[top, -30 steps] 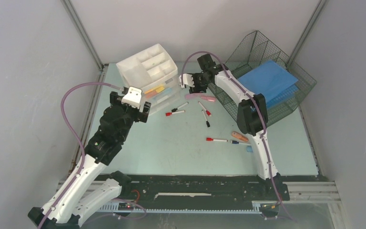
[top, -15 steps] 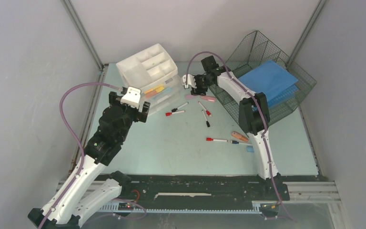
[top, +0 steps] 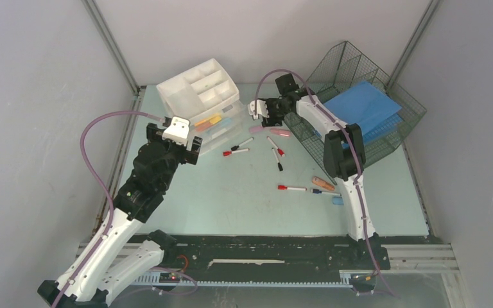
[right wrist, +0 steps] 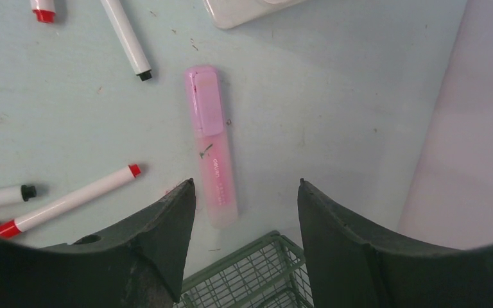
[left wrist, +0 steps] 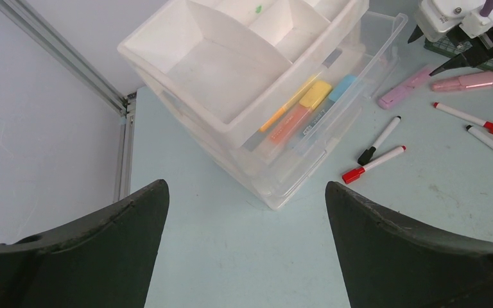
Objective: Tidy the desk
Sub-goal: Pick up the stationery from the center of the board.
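The desk (top: pixel 231 199) is a pale mint-green top. On it lie several red- and black-capped markers (top: pixel 236 152) and a pink highlighter (top: pixel 281 133). My left gripper (top: pixel 194 146) is open and empty, above bare desk just in front of the white drawer unit (top: pixel 199 96); the left wrist view (left wrist: pixel 245 185) shows its jaws wide apart. My right gripper (top: pixel 269 115) is open and empty above the pink highlighter (right wrist: pixel 210 144), which lies just left of the gap between its jaws (right wrist: pixel 246 182), by the corner of the wire tray.
The dark wire-mesh tray (top: pixel 385 144) at the back right holds a blue folder (top: pixel 359 109). The drawer unit (left wrist: pixel 244 83) has its drawers part open with highlighters inside. More pens, an orange marker (top: pixel 323 184) and a small blue piece (top: pixel 336 200) lie at centre right.
My right gripper has shifted slightly right and back, toward the wire tray's corner. The left arm has not moved.
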Controlling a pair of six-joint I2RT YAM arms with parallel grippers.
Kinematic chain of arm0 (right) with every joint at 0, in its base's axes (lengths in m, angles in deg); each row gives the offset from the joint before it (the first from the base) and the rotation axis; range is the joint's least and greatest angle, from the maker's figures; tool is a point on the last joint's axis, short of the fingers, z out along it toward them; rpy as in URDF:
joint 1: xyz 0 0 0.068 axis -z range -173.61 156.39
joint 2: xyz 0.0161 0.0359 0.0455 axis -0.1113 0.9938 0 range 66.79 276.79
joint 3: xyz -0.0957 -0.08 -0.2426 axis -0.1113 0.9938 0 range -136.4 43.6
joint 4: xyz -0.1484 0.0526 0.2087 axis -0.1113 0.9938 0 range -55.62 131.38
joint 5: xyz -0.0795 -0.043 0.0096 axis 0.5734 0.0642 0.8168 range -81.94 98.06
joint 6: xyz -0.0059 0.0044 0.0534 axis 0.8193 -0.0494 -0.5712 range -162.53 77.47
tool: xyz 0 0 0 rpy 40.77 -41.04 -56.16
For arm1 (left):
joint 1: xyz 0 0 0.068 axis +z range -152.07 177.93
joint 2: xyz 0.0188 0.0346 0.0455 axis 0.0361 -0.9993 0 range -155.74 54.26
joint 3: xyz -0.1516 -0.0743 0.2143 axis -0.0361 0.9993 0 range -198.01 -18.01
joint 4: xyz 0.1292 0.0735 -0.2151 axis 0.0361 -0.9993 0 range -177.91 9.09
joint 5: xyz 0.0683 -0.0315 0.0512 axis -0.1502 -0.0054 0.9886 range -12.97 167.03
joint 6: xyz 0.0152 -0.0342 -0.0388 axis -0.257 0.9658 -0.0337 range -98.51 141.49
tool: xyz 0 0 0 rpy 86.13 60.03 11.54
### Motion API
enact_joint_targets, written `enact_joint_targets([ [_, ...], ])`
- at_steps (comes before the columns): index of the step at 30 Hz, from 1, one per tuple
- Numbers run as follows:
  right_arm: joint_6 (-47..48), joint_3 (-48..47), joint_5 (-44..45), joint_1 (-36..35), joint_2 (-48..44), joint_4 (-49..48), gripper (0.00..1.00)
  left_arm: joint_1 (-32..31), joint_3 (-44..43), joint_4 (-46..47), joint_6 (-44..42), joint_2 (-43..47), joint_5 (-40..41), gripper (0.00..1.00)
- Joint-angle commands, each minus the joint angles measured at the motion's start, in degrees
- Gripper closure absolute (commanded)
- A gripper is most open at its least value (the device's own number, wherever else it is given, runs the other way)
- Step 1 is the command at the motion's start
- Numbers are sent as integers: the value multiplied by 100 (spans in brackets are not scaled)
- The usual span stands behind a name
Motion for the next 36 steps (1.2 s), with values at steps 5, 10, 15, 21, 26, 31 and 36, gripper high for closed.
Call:
enact_joint_targets([
  [5, 385, -40, 144, -31, 227, -48, 35, 61, 81, 215, -46, -7, 89, 0],
  [10, 414, -23, 186, -68, 333, -4, 37, 63, 90, 215, -54, -3, 92, 0],
  [15, 402, -18, 312, -68, 460, -89, 38, 72, 90, 210, -59, -2, 83, 0],
  [21, 344, -179, 439, -70, 679, -12, 42, 72, 90, 215, -54, -18, 71, 0],
  [26, 486, -210, 516, -100, 721, 308, 46, 72, 90, 215, -54, -12, 61, 0],
  [31, 607, -218, 608, -179, 762, 685, 52, 72, 90, 215, -54, 7, 45, 0],
  [36, 574, -207, 637, -247, 789, 808, 57, 73, 90, 215, -61, 23, 52, 0],
])
